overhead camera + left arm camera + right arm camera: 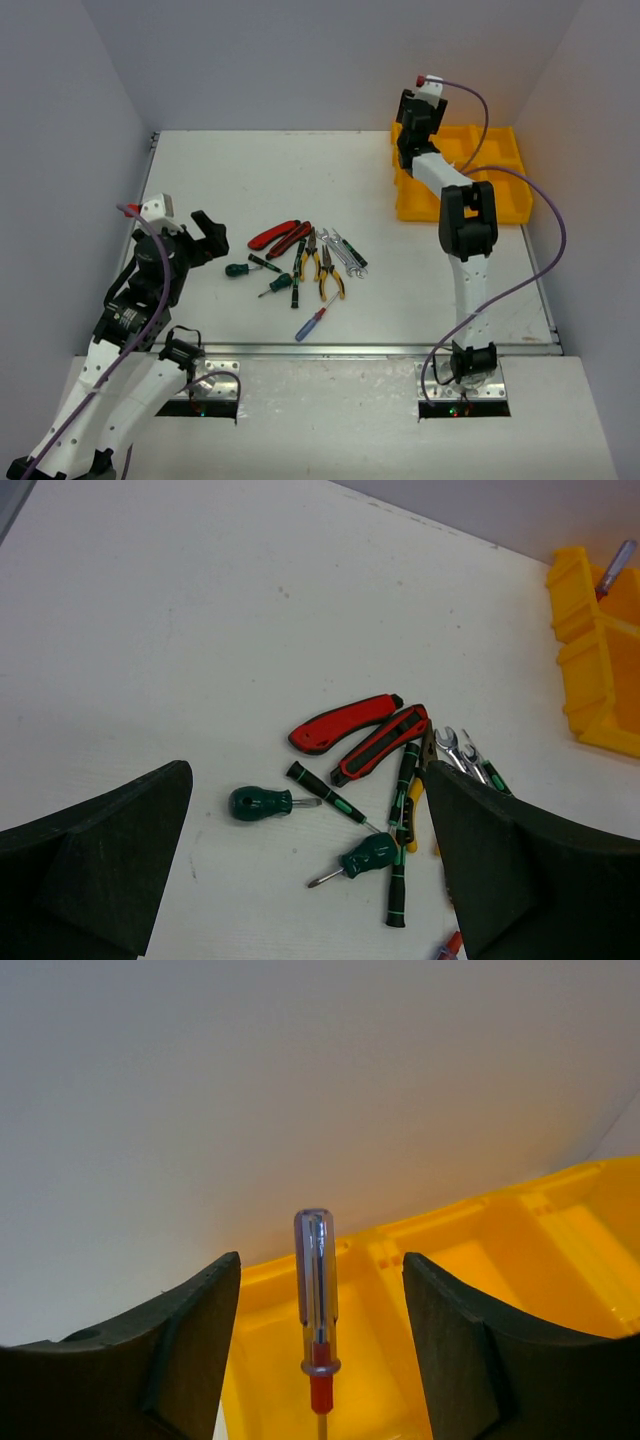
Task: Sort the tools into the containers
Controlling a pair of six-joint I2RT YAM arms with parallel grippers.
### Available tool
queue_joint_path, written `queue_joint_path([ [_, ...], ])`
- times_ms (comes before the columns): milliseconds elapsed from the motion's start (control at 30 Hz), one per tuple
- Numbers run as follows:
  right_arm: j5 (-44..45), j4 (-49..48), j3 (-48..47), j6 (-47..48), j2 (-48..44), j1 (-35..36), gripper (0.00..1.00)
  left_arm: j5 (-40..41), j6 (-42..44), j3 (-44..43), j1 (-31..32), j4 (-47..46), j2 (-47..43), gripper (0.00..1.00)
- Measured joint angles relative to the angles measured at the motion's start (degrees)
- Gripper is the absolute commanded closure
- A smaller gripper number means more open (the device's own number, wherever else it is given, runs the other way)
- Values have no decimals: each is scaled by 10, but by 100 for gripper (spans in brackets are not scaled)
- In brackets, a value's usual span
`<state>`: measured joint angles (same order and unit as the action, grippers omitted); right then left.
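Observation:
The tools lie in a loose pile mid-table: two red-handled cutters [278, 236], two stubby green screwdrivers [258, 803] [368, 855], thin black-green screwdrivers [325, 792], yellow-black pliers [328, 272], silver wrenches [345, 250] and a blue-red screwdriver [312, 322]. My left gripper [205, 235] is open and empty, hovering left of the pile [305, 780]. My right gripper [320, 1260] is open over the far-left compartment of the yellow tray [500, 205]. Another blue-red screwdriver [315, 1280] stands leaning in that compartment between the jaws, touching neither; it also shows in the left wrist view [612, 568].
The tray [480, 1260] sits at the table's far right corner against the walls. Grey walls enclose the table on three sides. The right arm [465, 225] stretches from its base toward the tray.

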<state>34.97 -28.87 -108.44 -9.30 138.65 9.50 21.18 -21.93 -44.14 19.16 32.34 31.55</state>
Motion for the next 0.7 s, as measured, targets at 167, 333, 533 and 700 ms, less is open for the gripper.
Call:
queue_joint_path([
  [167,-1,36,-11,-2,-55,0,7,0,0,0,0,0,-2,0],
  [333,-16,108,-70,-9,-100,1,1,0,0,0,0,0,-4,0],
  [533,-28,251,-74,-12,-202,32,1,2,0,0,0,0,-3,0],
  [700,-61,362,23,-14,-323,122,1,8,0,0,0,1,3,0],
])
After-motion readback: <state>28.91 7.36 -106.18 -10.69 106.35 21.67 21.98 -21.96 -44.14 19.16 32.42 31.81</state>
